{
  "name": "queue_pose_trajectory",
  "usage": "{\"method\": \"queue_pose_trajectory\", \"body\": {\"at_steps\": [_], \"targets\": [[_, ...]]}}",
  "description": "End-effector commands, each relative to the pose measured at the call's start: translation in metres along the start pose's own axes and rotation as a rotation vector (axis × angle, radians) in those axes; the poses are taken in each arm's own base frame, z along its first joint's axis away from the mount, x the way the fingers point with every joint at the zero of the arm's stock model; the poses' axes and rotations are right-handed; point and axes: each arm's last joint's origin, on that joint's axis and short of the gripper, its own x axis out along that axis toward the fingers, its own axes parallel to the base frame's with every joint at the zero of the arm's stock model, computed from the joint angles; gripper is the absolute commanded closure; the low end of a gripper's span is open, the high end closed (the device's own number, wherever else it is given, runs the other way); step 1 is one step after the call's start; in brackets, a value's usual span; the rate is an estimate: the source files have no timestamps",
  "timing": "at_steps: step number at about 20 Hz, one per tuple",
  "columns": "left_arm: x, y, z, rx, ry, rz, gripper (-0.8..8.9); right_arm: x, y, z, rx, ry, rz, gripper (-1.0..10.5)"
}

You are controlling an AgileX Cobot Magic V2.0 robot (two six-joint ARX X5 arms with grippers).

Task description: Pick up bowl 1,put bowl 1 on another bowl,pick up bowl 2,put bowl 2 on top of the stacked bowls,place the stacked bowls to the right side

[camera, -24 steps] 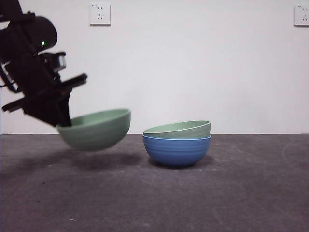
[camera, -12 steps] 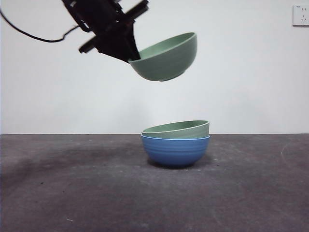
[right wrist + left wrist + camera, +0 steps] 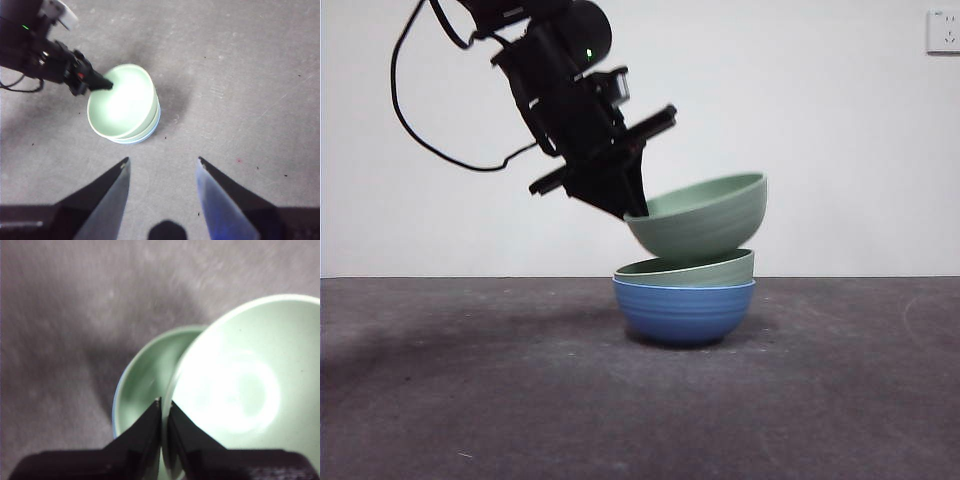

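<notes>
While my left gripper pinched bowl 2's rim, its tilt over the stacked bowls risked a crooked, sliding seat.

Plain white wall behind my table, evenly lit, no marks I can see. One white wall socket at the upper right corner, cut by the frame edge. Table top is a dark grey, slightly mottled mat with a few pale specks and soft shadows.
</notes>
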Motion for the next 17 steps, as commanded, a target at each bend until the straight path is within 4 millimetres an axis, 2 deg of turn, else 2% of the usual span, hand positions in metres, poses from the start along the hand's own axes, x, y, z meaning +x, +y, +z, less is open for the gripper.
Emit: {"method": "queue_pose_trajectory", "body": {"at_steps": [1, 5, 6, 8, 9, 17], "targets": [[0.0091, 0.0033, -0.0026, -0.008, 0.02, 0.025, 8.2, -0.0007, 0.0002, 0.0002, -0.008, -0.004, 0.002, 7.2], [0.0092, 0.0034, -0.0026, -0.001, 0.021, 0.023, 8.05, -0.0007, 0.0002, 0.0003, -0.008, -0.004, 0.003, 7.2], [0.0093, 0.0032, -0.0026, 0.0, 0.021, 0.023, 7.62, -0.0007, 0.0003, 0.0003, -0.008, -0.004, 0.003, 7.2], [0.0097, 0.0016, -0.0029, 0.014, 0.022, 0.021, 5.36, -0.0007, 0.0003, 0.0003, -0.008, -0.004, 0.003, 7.2], [0.0097, 0.0016, -0.003, 0.02, 0.023, 0.02, 4.99, -0.0007, 0.0003, 0.0003, -0.008, -0.004, 0.003, 7.2], [0.0038, 0.0007, -0.0026, 0.017, 0.026, 0.014, 4.99, -0.0004, 0.0004, 0.0004, -0.001, -0.003, 0.009, 7.2]]}}
